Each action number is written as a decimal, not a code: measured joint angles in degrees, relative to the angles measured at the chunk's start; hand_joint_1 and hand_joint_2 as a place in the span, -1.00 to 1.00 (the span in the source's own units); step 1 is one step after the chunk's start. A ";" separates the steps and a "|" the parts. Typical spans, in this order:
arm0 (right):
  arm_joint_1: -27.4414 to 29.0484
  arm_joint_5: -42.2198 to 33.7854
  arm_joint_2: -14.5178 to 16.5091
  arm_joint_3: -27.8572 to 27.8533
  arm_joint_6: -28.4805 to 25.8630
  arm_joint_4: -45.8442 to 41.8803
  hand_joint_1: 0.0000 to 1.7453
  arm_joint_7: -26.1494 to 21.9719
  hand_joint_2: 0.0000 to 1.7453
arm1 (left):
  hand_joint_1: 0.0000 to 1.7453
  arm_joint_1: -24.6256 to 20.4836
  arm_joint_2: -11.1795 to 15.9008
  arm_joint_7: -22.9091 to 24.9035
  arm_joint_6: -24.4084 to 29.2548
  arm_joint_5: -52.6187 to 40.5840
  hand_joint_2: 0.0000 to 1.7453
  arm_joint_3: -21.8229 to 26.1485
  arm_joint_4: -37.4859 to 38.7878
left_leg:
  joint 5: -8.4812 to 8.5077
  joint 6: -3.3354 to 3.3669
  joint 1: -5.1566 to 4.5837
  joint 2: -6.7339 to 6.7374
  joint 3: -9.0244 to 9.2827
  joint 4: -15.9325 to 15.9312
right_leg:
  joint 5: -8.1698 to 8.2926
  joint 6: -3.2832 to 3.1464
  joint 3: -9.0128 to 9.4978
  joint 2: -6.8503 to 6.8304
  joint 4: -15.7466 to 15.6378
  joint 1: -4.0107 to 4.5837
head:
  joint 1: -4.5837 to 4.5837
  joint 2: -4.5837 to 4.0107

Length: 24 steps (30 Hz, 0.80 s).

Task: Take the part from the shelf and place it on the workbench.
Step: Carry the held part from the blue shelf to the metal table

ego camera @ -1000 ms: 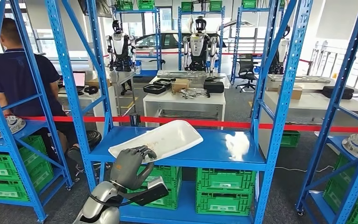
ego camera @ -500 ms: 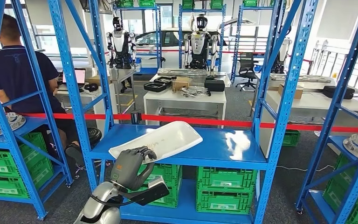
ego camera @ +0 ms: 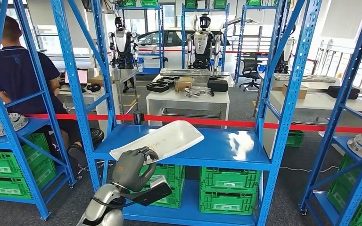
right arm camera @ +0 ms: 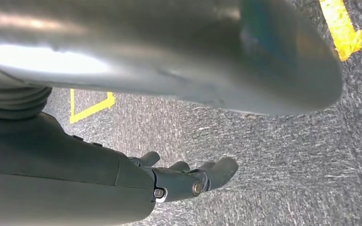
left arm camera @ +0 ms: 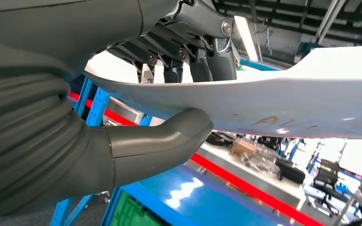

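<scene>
A long white shell-like part (ego camera: 162,139) lies tilted over the blue shelf board (ego camera: 231,150), near end low, far end raised. My left hand (ego camera: 131,165) grips its near left edge from in front of the shelf. In the left wrist view the thumb (left arm camera: 160,141) presses under the part (left arm camera: 287,103) and the dark fingers (left arm camera: 207,61) clamp it from above. My right hand (right arm camera: 188,181) hangs over grey carpet, its fingers loosely extended and holding nothing.
Blue shelf uprights (ego camera: 73,89) (ego camera: 287,94) frame the bay, with green crates (ego camera: 226,186) below. A red barrier tape (ego camera: 245,125) runs behind the shelf. White workbenches (ego camera: 186,101) stand beyond it. A person (ego camera: 19,70) sits at the left. Round parts (ego camera: 0,125) lie on side shelves.
The part's far end has risen a little in my left hand's grip. The whole view has shifted slightly, so the camera moved.
</scene>
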 joint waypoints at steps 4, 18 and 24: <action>-0.09 0.00 -0.10 0.01 0.01 0.00 -1.00 -0.10 -1.00 | 0.82 0.61 -0.04 -0.09 0.02 0.07 1.00 0.00 -0.11 | -0.36 -0.84 0.35 0.05 -1.70 1.82 | 2.20 0.23 5.61 -0.24 -6.60 -0.28 | 0.02 0.00; -0.06 -0.02 0.00 0.46 0.06 0.02 -1.00 -0.08 -1.00 | 0.82 1.43 0.37 -3.15 -4.13 3.01 1.00 0.00 -0.79 | -6.83 -4.30 0.78 -0.34 -6.63 15.47 | 3.91 -3.21 6.79 0.12 -11.32 -0.25 | -0.43 0.01; -0.04 -0.07 0.32 0.51 0.00 0.02 -1.00 -0.16 -1.00 | 0.82 0.99 0.40 -2.92 -3.90 3.04 1.00 0.00 -1.11 | -2.82 -2.57 -0.23 -0.39 0.20 2.25 | 5.28 -1.45 6.71 0.05 -12.11 -0.38 | -0.49 0.01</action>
